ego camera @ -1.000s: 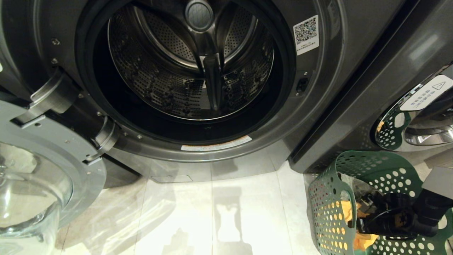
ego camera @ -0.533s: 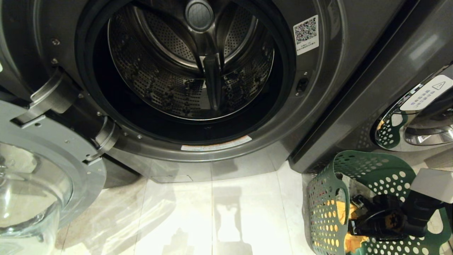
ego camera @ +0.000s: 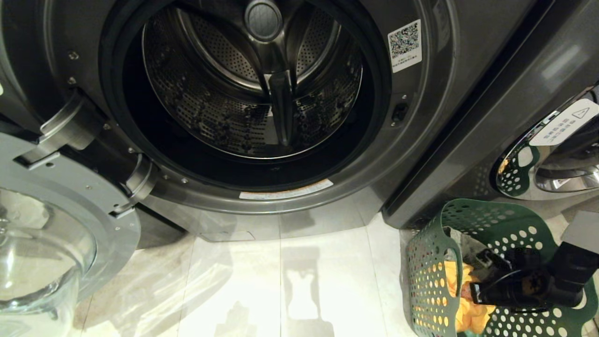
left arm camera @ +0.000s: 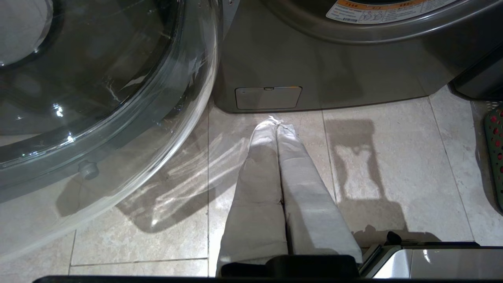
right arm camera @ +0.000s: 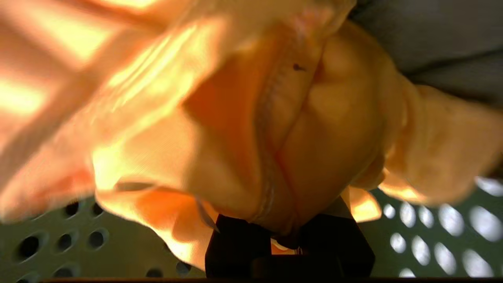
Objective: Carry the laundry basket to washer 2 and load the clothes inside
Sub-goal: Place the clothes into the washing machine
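Right wrist view shows your right claw (right arm camera: 289, 236) pinched on a bunched fold of the yellow garment (right arm camera: 243, 118): soft, light, likely to trail, so lift clear of the basket (ego camera: 433, 262).

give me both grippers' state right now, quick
left gripper: shut, empty, above the floor.
right gripper: shut on the yellow garment inside the laundry basket.

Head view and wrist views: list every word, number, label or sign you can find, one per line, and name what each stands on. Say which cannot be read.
QR-code sticker on the open washer's front: print too small to read.
Orange-and-white strip label below the door opening: unreadable.
White label with warning triangle on the neighbouring washer's door: text too small.
No readable words or numbers anywhere.
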Robot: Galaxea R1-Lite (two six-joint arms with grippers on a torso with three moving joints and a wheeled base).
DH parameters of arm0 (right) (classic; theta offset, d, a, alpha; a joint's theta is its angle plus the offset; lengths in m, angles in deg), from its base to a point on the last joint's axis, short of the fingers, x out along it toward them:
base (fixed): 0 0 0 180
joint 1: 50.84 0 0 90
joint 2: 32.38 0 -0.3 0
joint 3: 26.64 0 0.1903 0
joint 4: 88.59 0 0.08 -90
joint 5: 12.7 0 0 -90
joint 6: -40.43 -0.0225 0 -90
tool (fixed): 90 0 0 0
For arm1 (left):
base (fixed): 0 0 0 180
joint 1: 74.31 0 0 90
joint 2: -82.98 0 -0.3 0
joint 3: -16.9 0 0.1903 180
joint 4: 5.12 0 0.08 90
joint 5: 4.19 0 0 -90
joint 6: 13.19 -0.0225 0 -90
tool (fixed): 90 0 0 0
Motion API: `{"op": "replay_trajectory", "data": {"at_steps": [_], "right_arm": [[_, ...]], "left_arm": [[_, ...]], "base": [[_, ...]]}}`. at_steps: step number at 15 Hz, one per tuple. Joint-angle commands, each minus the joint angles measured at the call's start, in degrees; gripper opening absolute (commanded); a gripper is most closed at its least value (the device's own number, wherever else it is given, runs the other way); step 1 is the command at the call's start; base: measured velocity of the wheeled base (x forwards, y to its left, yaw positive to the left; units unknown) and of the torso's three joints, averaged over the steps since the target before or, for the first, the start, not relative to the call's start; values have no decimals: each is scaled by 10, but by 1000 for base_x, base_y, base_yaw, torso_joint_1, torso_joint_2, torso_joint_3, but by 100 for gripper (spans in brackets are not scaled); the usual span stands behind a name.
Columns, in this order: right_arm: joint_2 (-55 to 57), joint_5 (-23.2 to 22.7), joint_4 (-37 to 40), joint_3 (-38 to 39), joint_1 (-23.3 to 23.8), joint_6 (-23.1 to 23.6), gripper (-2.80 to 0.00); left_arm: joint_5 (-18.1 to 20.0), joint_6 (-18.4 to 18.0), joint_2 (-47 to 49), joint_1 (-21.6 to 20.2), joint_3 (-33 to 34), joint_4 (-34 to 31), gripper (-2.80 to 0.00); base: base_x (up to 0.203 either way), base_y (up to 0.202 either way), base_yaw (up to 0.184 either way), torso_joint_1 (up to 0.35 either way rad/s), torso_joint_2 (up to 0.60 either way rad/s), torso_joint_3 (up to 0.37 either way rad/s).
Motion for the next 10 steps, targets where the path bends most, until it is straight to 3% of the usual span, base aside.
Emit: {"op": "replay_trajectory", "data": {"at_steps": [1, 10], "right_arm": [[-69, 0, -2, 28, 5, 1, -280], [-481, 31, 3, 342, 11, 0, -280]], "left_arm": [[0, 0, 1, 0, 4, 0, -280], [0, 0, 1, 0, 4, 0, -280]], "base": [[0, 0, 0, 0, 0, 0], [0, 0, 0, 0, 0, 0]]}}
